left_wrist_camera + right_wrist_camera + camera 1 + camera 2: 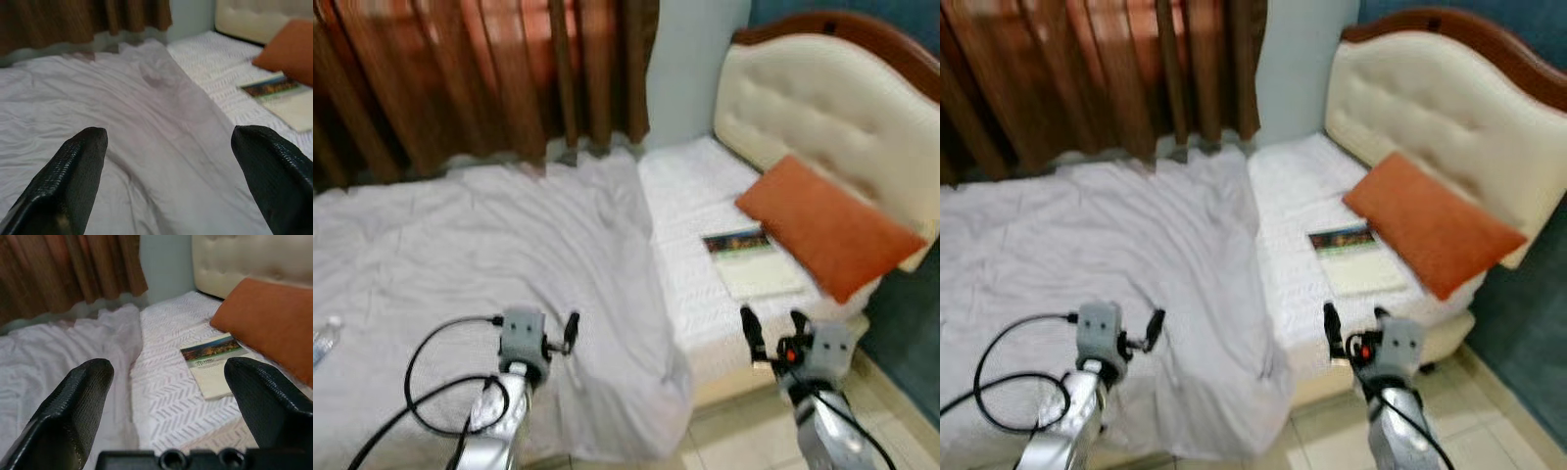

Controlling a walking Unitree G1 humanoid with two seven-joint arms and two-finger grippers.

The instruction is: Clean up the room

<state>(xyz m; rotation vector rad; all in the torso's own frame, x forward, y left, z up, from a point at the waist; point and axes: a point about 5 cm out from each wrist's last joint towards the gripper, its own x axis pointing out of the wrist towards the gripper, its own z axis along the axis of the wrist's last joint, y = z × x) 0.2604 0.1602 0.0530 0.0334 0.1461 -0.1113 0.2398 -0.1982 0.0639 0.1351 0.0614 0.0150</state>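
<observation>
Left gripper (570,333) fingers wide apart, holding nothing, over rumpled sheet (489,245) | right gripper (771,331) spread wide, nothing held, at bed's near edge | booklet (752,261) flat on mattress (695,196), touching orange pillow (827,227) | headboard (822,108), curtains (480,69) behind

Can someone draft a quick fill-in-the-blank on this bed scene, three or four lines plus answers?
1. The pillow leaning against the headboard is ____ in colour.
2. The booklet lies on the bare mattress right beside the ____.
3. The fingers of the right gripper are ____.
4. The wrinkled white sheet covers the side of the bed nearer the ____.

Answers: orange; pillow; open; curtains
</observation>
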